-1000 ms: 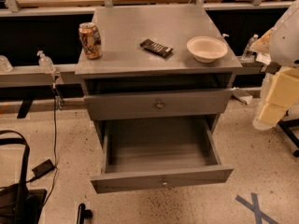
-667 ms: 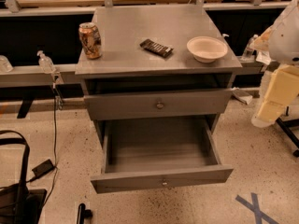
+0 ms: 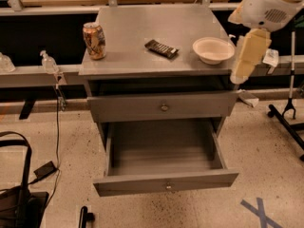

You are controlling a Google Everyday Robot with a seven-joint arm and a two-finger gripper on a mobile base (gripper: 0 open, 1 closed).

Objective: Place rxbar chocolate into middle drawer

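Lying flat on the smooth grey metal cabinet top (image 3: 152, 23), the rxbar chocolate (image 3: 162, 48) is a small dark rectangular bar with pale markings, between an orange-patterned can (image 3: 94, 40) and a round cream bowl (image 3: 213, 50). Below that top, the wide middle drawer (image 3: 133, 184) stands pulled open. The pale, blocky gripper (image 3: 248, 56) hangs just beside the cabinet top's right edge; whether it is open or closed cannot be told.

My white rounded plastic arm housing (image 3: 268, 4): bulky, glossy, small dotted vent grille on side. Under it my gripper (image 3: 247, 56), far right, just beside grey metal cabinet (image 3: 142, 23) top edge: cream-yellow, matte, long, tapered, blunt tip.
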